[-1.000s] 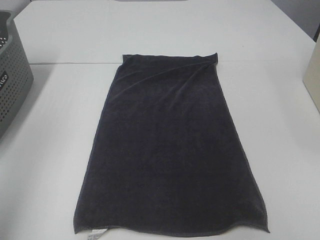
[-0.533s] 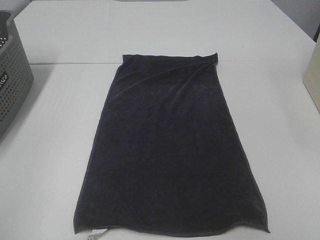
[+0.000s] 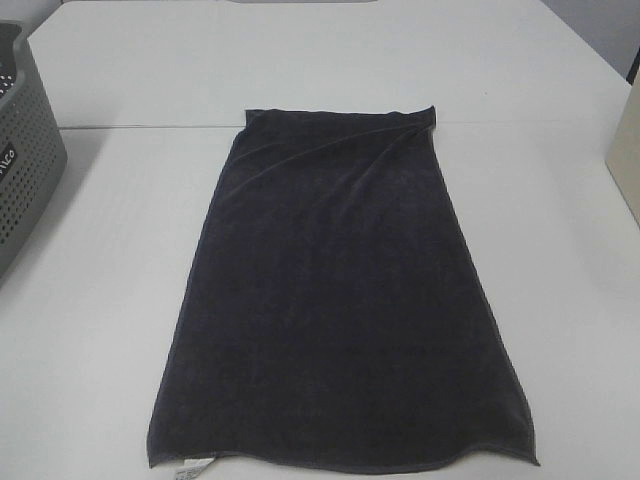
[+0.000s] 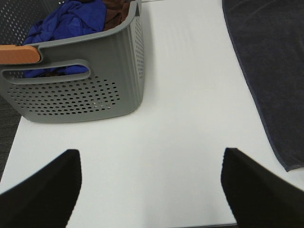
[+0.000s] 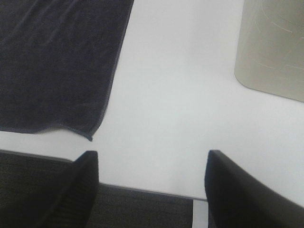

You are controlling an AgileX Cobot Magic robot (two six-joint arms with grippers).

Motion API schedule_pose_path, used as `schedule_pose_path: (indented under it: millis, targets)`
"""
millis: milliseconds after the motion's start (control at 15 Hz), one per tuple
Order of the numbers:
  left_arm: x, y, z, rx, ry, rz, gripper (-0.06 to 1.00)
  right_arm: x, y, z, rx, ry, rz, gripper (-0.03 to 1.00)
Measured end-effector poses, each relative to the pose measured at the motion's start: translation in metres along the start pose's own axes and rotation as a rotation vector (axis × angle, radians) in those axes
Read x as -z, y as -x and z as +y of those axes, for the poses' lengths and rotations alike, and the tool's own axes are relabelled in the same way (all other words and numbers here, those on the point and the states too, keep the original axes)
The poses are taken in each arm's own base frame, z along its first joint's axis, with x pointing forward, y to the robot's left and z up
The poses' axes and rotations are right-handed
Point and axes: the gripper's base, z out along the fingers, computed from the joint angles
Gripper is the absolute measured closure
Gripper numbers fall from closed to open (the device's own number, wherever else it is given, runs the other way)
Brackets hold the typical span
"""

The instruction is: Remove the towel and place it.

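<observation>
The dark charcoal towel [image 3: 340,300] lies spread flat on the white table [image 3: 560,300], long side running front to back, with a small white tag [image 3: 190,466] at its near left corner. Its edge shows in the left wrist view [image 4: 270,71] and its near right corner in the right wrist view [image 5: 61,66]. My left gripper [image 4: 151,190] is open and empty over bare table, between the basket and the towel. My right gripper [image 5: 152,183] is open and empty at the table's front edge, right of the towel. Neither gripper shows in the exterior high view.
A grey perforated basket [image 3: 25,150] stands at the left edge; the left wrist view shows blue and brown cloth [image 4: 71,19] inside it. A beige container [image 3: 625,150] stands at the right edge, also seen in the right wrist view [image 5: 273,47].
</observation>
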Motion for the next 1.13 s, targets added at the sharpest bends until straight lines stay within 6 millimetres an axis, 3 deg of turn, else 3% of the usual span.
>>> schedule_pose_path:
  millis: [200,1133]
  targets:
    - [-0.007,-0.0015,0.0008,0.039,0.012,-0.018,0.18,-0.0085,0.0025,-0.0002,0.007,-0.005,-0.056,0.32]
    - [-0.007,-0.001,-0.0015,0.055,-0.013,-0.022,0.18,-0.009,0.003,-0.0003,0.007,-0.006,-0.063,0.32]
